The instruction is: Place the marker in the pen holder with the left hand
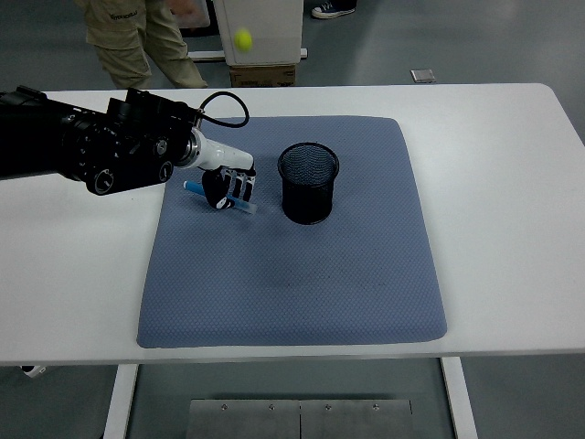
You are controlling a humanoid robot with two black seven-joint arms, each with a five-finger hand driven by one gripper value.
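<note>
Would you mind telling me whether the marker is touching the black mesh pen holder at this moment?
Apart. The head view shows the blue marker gripped by the left hand, with a plain strip of bare blue mat between it and the pen holder.

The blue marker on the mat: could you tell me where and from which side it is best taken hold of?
Take the marker around the middle of its barrel, coming down from above. It lies nearly flat on the blue mat, slanting from upper left to lower right, so only its top and long sides are free. The left hand is already over its midsection, left of the pen holder; its fingers have closed on the marker.
</note>
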